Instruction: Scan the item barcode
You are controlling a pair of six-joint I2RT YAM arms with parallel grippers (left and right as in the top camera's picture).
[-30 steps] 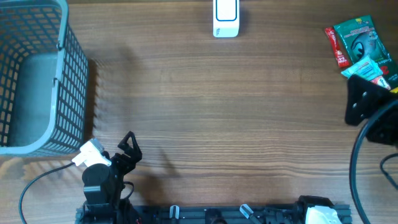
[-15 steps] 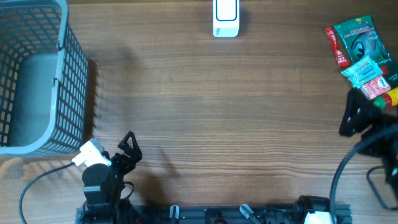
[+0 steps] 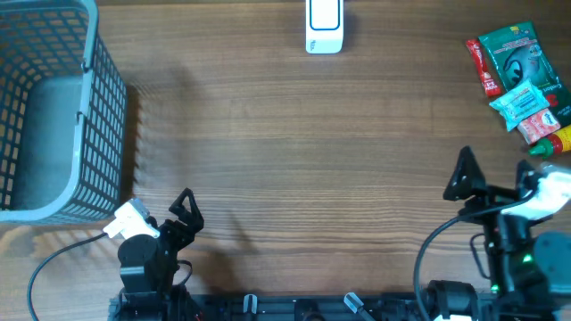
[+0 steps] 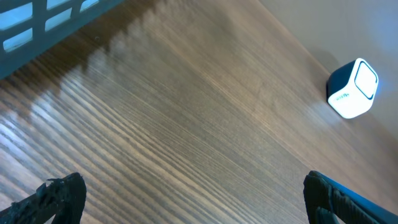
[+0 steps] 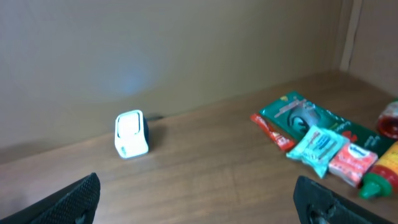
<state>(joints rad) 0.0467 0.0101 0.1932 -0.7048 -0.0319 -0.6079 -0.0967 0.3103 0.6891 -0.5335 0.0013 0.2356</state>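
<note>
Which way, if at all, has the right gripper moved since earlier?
Yes: the right gripper has pulled away from the packets, down-left toward the near edge.

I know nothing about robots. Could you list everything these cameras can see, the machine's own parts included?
table: one, brown wood, under everything
basket: one, grey-blue mesh, far left
scanner: one, white and blue, far edge, middle
green packet: one, green, far right
red sachet: one, red, along the green packet's edge
light blue packet: one, light blue, overlapping the green packet
pink pack: one, pink-red, beside the light blue packet
sauce bottle: one, yellow, green cap, right edge
left gripper: one, black, open, near left
right gripper: one, black, open, near right
</note>
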